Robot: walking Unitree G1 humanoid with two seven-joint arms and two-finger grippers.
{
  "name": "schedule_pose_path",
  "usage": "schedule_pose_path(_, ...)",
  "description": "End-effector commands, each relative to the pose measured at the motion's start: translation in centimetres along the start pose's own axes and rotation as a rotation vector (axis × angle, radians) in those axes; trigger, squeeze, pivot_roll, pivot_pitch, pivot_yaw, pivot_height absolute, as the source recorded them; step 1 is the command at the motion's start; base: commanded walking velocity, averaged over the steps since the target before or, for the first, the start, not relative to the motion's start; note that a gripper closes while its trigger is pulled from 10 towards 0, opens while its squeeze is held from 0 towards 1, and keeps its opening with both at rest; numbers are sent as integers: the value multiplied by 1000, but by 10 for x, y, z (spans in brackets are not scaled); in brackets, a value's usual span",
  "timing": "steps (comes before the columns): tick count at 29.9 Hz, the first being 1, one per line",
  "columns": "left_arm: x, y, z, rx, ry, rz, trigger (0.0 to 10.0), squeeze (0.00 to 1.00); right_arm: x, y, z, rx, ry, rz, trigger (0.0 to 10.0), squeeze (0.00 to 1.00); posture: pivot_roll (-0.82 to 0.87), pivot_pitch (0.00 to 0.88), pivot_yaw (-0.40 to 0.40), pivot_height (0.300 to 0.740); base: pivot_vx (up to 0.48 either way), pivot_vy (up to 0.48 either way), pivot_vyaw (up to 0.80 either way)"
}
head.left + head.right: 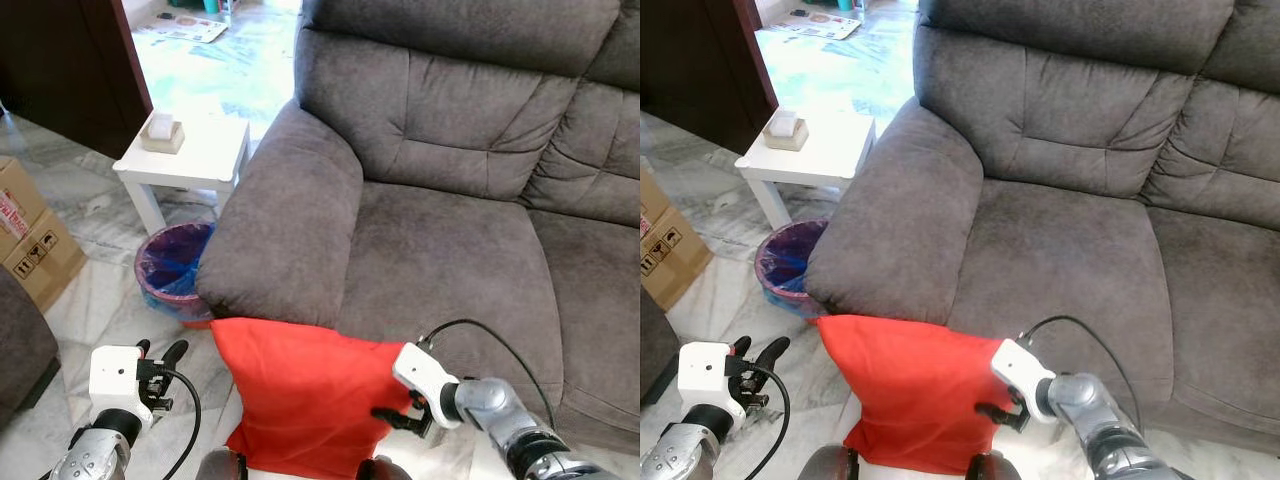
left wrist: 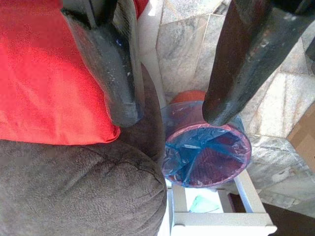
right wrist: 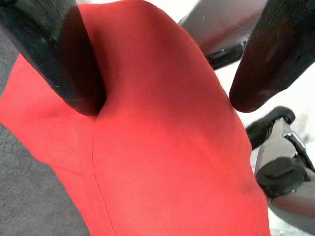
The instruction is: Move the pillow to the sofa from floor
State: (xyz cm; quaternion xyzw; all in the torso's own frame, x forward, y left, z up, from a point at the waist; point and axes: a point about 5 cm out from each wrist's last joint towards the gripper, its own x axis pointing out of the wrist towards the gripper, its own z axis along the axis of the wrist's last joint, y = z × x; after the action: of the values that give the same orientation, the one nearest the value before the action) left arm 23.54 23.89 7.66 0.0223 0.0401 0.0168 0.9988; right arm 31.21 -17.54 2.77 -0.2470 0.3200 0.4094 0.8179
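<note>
Red pillow (image 1: 300, 390) bottom centre, leaning on sofa (image 1: 450, 240); right gripper (image 1: 400, 415) open, finger touching pillow; left gripper (image 1: 160, 360) open, lower left

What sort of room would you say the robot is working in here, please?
Most likely a home living room: a grey sofa on a marble-tiled floor, a small white side table beside its armrest, and a lined waste bin below.

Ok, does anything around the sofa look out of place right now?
Yes: the red fabric pillow is off the seat, propped on the marble floor against the front of the grey suede sofa, under its armrest. The right gripper, open, is at its edge; the left gripper, open, hangs apart from it.
</note>
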Motion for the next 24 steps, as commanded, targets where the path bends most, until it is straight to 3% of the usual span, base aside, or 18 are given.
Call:
schedule_pose_path(1, -3, -4, -2, -12, 12, -13, 10000, 0, 2, 7, -11, 14, 33, 12, 10000, 0, 291, 180, -69, 638, 0, 0, 0)
schedule_pose_path(12, -2, -5, -2, -6, 17, -21, 10000, 0, 9, 7, -4, -24, 16, -120, 10000, 0, 295, 180, -66, 638, 0, 0, 0)
schedule_pose_path(20, -2, -6, -2, -2, 21, -28, 10000, 0, 14, 13, -10, -205, 122, -134, 10000, 0, 295, 183, -68, 638, 0, 0, 0)
schedule_pose_path(24, -2, -9, -3, -7, 26, -37, 10000, 0, 17, 17, -13, -155, 126, -145, 10000, 0, 295, 184, -70, 638, 0, 0, 0)
